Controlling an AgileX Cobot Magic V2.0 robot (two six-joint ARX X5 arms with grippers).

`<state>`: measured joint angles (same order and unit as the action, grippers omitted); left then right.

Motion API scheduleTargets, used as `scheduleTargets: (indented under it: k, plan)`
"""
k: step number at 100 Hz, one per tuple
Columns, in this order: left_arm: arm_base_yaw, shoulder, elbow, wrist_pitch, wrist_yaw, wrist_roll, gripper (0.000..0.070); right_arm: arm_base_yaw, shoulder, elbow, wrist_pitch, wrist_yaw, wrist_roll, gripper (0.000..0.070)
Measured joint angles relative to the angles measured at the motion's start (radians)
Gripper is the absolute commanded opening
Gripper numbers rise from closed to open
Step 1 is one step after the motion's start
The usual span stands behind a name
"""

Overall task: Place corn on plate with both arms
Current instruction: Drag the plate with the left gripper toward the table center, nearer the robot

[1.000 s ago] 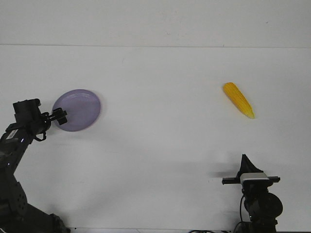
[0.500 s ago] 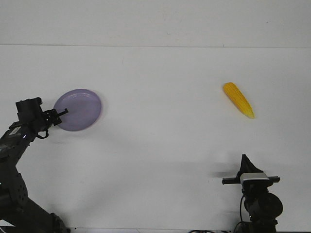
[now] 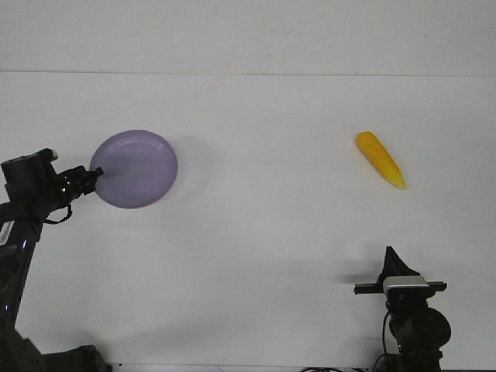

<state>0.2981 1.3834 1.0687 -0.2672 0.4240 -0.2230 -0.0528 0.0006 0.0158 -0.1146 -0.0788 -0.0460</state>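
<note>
Lavender round plate (image 3: 136, 168) is gripped at its rim by left tool (image 3: 94, 177); should be kept level. Yellow tapered corn (image 3: 380, 159) untouched; right tool (image 3: 390, 256) shut and empty.

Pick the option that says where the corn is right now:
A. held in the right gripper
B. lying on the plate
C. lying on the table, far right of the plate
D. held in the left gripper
C: the corn lies alone on the white table, far from the plate and from both grippers.

Left tool (image 3: 94, 180) grips lavender plate (image 3: 139, 167) rim; corn (image 3: 380, 159) far right; right tool (image 3: 390, 256) near edge.
</note>
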Motion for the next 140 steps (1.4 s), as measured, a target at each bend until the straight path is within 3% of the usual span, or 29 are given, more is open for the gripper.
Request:
scheduleTargets:
  k: [13,34,54,77,89,123,131,140]
  plan:
    - [-0.077,-0.146,-0.007,-0.124,0.021,-0.001,0.0004,0.000,0.000,0.000,0.000,0.000,0.000,0.0012]
    - [-0.301,-0.373,-0.182,-0.169,0.024,-0.013,0.0005,0.000,0.000,0.000,0.000,0.000,0.000,0.0012]
    - [-0.539,-0.435,-0.366,-0.126,-0.080,-0.090,0.0005,0.000,0.000,0.000,0.000,0.000,0.000,0.0012]
    - [-0.760,-0.404,-0.506,0.048,-0.193,-0.213,0.0004,0.000,0.000,0.000,0.000,0.000,0.000,0.0012]
    - [-0.821,-0.357,-0.513,0.090,-0.269,-0.237,0.0004,0.000,0.000,0.000,0.000,0.000,0.000,0.0012]
    - [-0.890,-0.208,-0.513,0.182,-0.269,-0.259,0.0006,0.000,0.000,0.000,0.000,0.000,0.000,0.0012]
    - [-0.893,-0.206,-0.513,0.186,-0.269,-0.259,0.0086,0.000,0.000,0.000,0.000,0.000,0.000,0.0012]
    - [-0.892,-0.206,-0.513,0.187,-0.269,-0.261,0.0321,0.000,0.000,0.000,0.000,0.000,0.000,0.0012]
